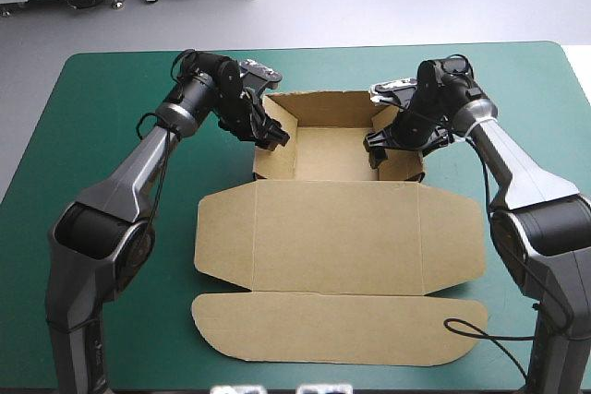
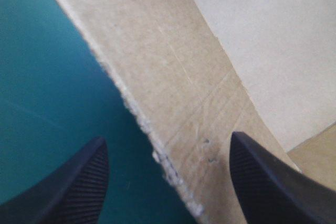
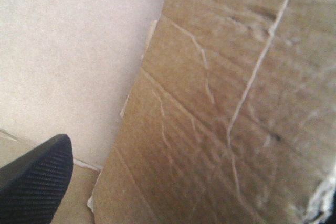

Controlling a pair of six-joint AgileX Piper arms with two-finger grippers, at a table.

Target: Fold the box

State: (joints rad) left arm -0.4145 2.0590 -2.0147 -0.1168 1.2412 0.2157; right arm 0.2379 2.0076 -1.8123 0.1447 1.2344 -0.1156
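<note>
Nearest the camera lies the rounded brown tuck flap (image 1: pixel 332 325), flat on the teal-green table cover (image 1: pixel 102 163), with the wide lid panel (image 1: pixel 337 228) just beyond it. Your brown cardboard box (image 1: pixel 323 152) sits mid-table as an open tray, walls up, lid not yet raised. Left gripper (image 1: pixel 275 136) straddles the tray's left side wall (image 1: pixel 273 165) — black fingers (image 2: pixel 79 184) wide apart, one outside over the cover, one inside, raw top edge running between them. Right gripper (image 1: pixel 377 149) is at the right side wall (image 1: pixel 408 165), also spread: one finger (image 3: pixel 37 177) inside the tray, the other only a sliver past the wall. I'd read this as the side-wall tuck step. Next you'd need to pinch or press each wall squarely so it sets upright. Room: bare cover either side of the tray and beyond it, far table edge well off — the near side is taken by the lid, so work from the flanks.
</note>
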